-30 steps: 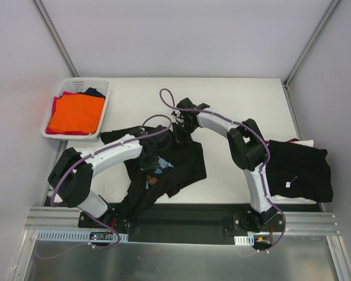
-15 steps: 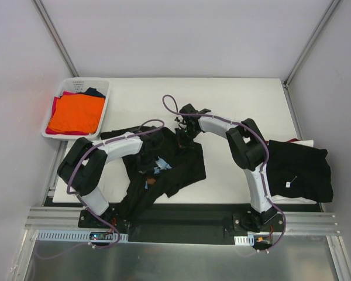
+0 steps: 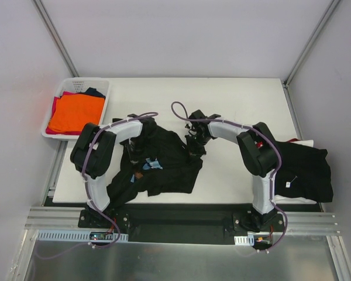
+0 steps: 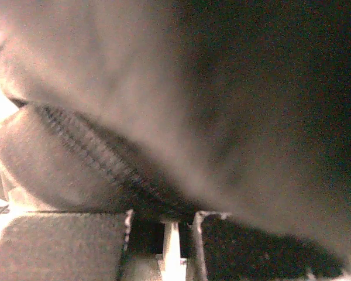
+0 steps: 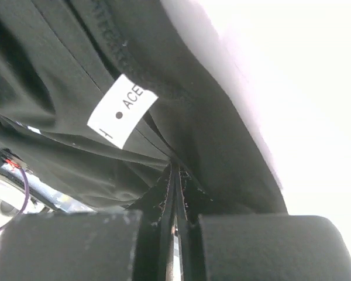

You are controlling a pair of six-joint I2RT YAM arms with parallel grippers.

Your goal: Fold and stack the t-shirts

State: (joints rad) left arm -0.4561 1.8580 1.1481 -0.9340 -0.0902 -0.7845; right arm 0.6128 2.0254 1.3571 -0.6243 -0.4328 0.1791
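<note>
A crumpled black t-shirt [image 3: 172, 167] lies mid-table, its blue and brown print [image 3: 149, 166] showing near the left side. My left gripper [image 3: 136, 140] sits at its left upper edge, shut on the black cloth; in the left wrist view the gripper [image 4: 176, 221] is pressed against a stitched hem [image 4: 99, 155] that fills the frame. My right gripper [image 3: 195, 140] pinches the shirt's right upper edge. In the right wrist view the gripper [image 5: 175, 171] is shut on a fold of the black t-shirt [image 5: 210, 123], just below a white neck label [image 5: 121, 110].
A white lattice basket [image 3: 103, 104] at the back left holds an orange shirt [image 3: 77, 113] over red and navy ones. A folded black t-shirt lies on white and red ones at the right edge of the table. Bare white table [image 3: 240, 99] stretches behind the arms.
Both grippers have moved apart, the left one leftward, the right one rightward and nearer, drawing the black t-shirt's upper edge wider. The left elbow has swung up.
</note>
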